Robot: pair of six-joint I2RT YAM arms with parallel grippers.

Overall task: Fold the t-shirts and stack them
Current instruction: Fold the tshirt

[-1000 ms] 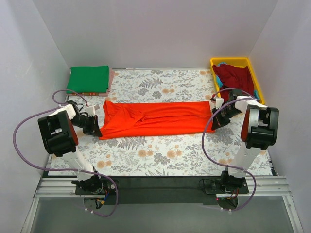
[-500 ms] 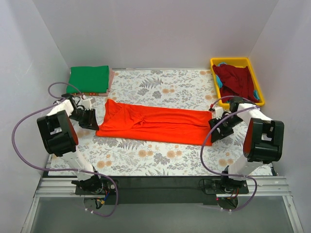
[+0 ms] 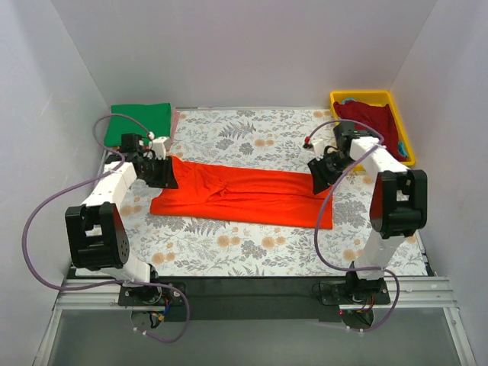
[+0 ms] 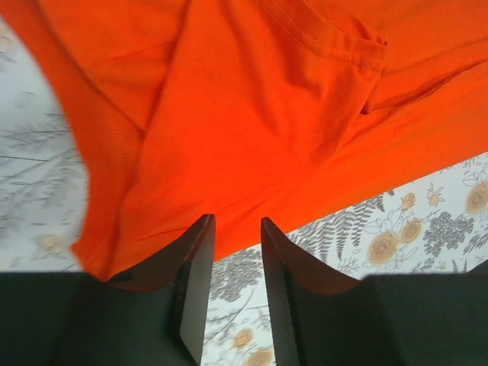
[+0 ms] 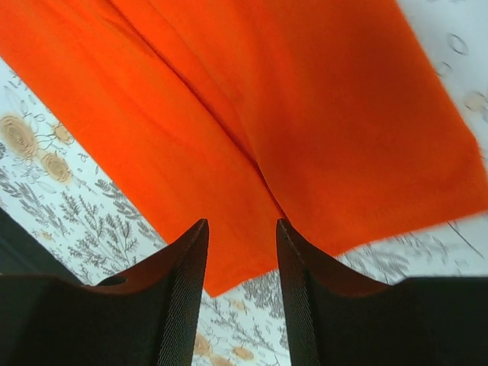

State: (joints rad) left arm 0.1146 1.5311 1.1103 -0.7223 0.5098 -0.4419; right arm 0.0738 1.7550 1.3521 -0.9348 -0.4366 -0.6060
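Left gripper (image 4: pixel 236 223): jaws spread apart with nothing between them, poised just over the left end of the orange-red t-shirt (image 3: pixel 244 194), whose hem and sleeve seam fill the wrist view. Right gripper (image 5: pixel 242 226): jaws likewise parted and empty, hanging above the shirt's right end near its far corner. The shirt lies flat on the floral table (image 3: pixel 252 248) as a long band running left to right, apparently already doubled lengthwise, with a soft crease ridge toward its left half. The two arms stand at opposite ends of the band, having just turned the shirt slightly on the table. Beyond the left arm, at the far left corner, a green t-shirt (image 3: pixel 139 123) sits as a neat folded square, likely the base of the stack. At the far right, a dark red t-shirt (image 3: pixel 368 122) lies crumpled in the yellow tray (image 3: pixel 406 145), awaiting its turn; the task appears roughly midway
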